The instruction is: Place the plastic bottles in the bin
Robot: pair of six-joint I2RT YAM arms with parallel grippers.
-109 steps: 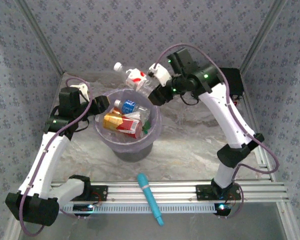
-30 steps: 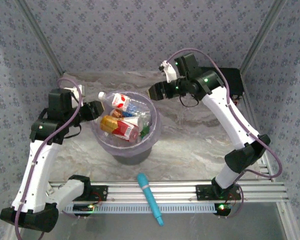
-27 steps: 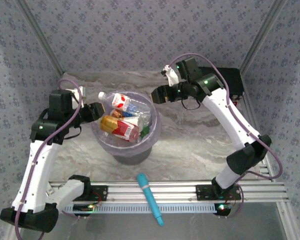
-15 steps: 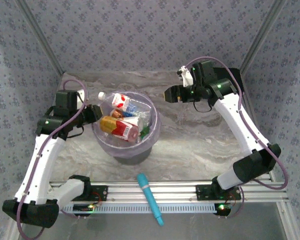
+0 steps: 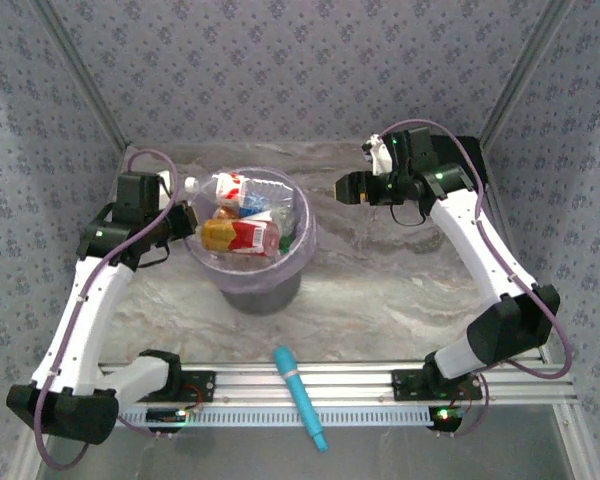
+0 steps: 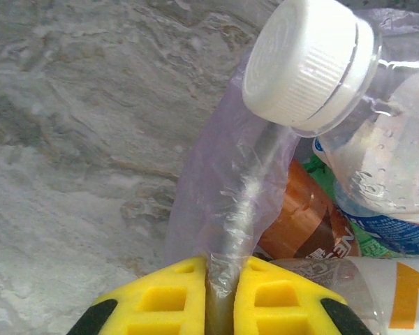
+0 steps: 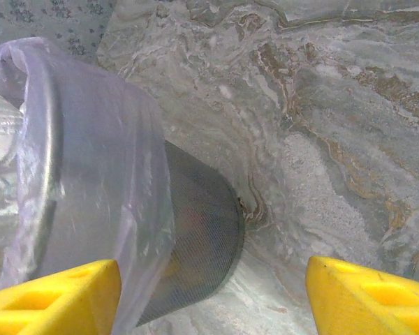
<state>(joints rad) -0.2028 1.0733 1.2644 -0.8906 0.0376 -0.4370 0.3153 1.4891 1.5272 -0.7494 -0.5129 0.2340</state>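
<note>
left pincer clenched on bin rim, seemingly through its liner — bottles heaped inside, right pincer spread, empty

The left arm and right arm have white links, black joints, looping purple cables, green lights, and yellow pocketed fingers.

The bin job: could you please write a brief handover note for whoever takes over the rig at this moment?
Left gripper: shut on the bin rim, left side.
Right gripper: open, empty, over the table right of the bin.
Bottles: piled in the bin; a white-capped bottle lies on top, cap poking over the rim by the left gripper.
Done: bottles binned, as far as I can see.
Left: probably nudge that bottle fully in, then release the rim.
</note>
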